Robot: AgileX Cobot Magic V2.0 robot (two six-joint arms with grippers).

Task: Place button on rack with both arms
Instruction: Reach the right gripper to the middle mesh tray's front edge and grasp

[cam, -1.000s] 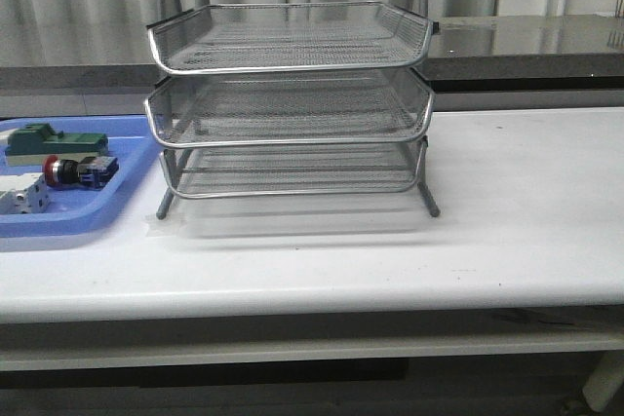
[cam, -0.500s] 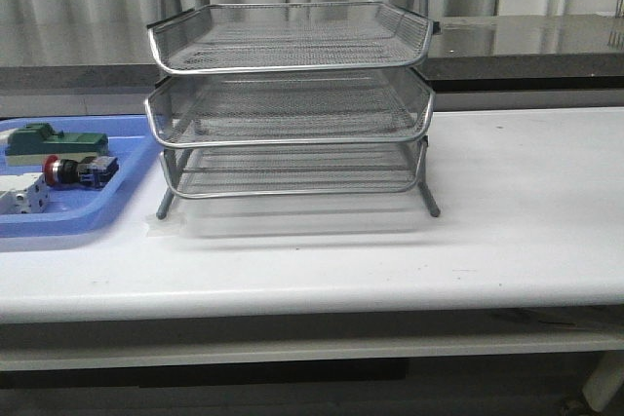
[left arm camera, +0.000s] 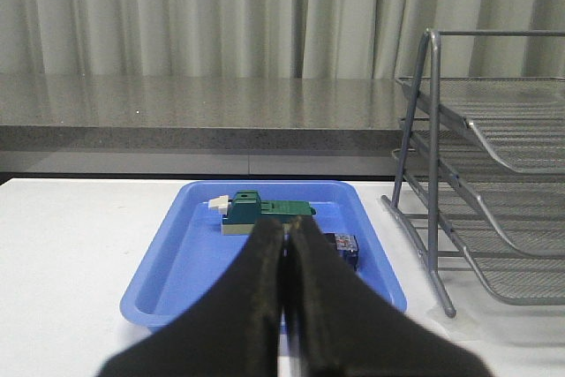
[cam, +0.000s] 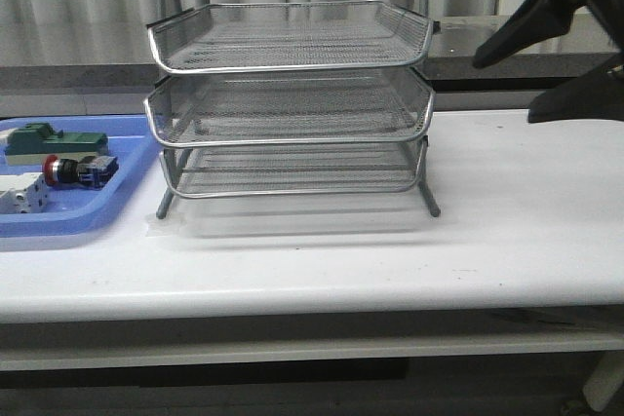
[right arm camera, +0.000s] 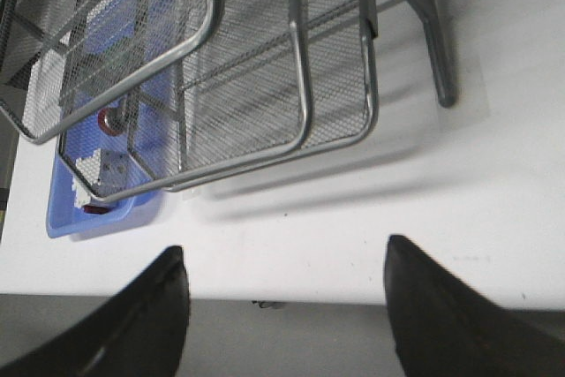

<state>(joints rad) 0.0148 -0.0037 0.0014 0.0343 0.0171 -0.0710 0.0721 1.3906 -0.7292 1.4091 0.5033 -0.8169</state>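
Red button in tray, rack beside

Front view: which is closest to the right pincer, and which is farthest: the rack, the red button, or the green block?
Counting from the right pincer, open at the far right:
1. The rack, mid-table, just to the pincer's left.
2. and 3. The button and the green block, both in the blue tray at the far left. They lie side by side, too close to call.
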